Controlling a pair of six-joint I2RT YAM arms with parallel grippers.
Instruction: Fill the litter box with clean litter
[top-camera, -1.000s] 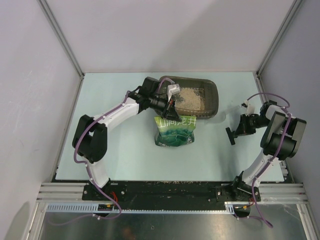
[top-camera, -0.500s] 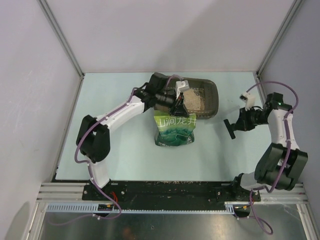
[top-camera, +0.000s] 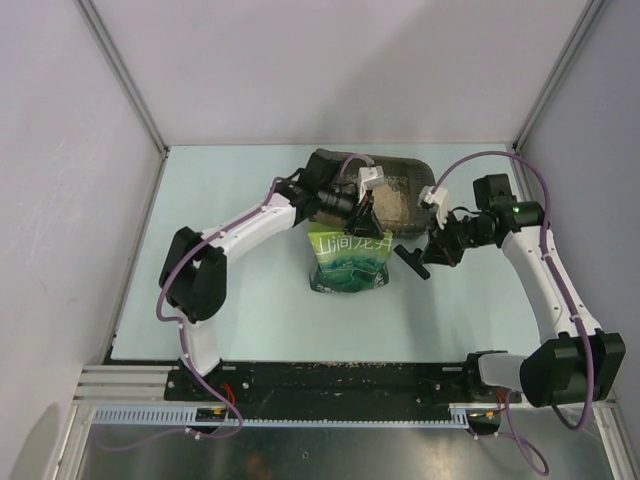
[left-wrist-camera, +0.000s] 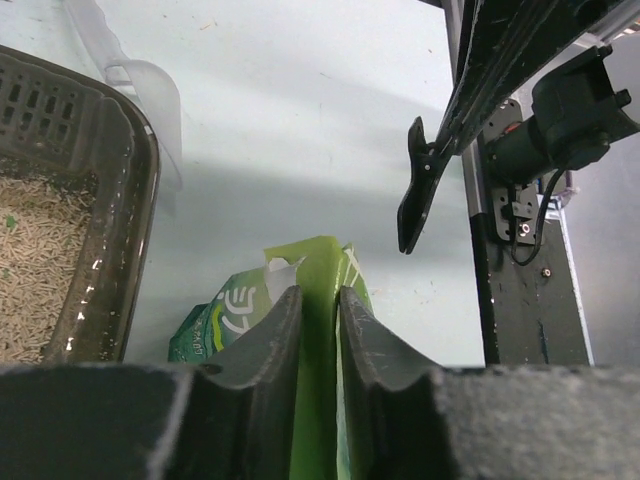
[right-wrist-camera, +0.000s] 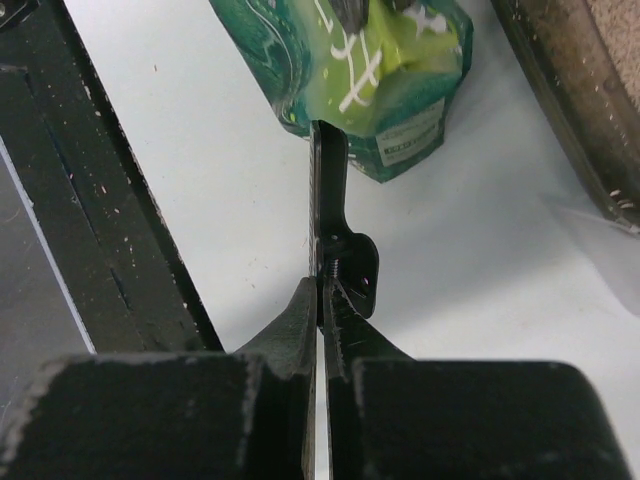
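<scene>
**Clearances.** The litter box (top-camera: 432, 195) sits at the far middle of the table (top-camera: 260, 300), its near rim just behind the green bag (top-camera: 348, 262). The clean litter (top-camera: 395, 200) lies inside it. Bare table remains open to the left of the bag and along the near edge.

**My left gripper** (left-wrist-camera: 318, 295): the fingers flank the bag's top edge, which stands between them. I cannot tell whether they pinch it or only bracket it.

**My right gripper** (right-wrist-camera: 322, 290): clenched on a black clip (top-camera: 412, 262). The clip's tip hangs just beside the bag's right edge, with a strip of table showing between them in the top view.

**Change.** One second ago my right arm was folded at the table's right edge, with the clip well apart from the bag. It has since reached in toward the middle. My left arm has kept its station at the bag's top.
</scene>
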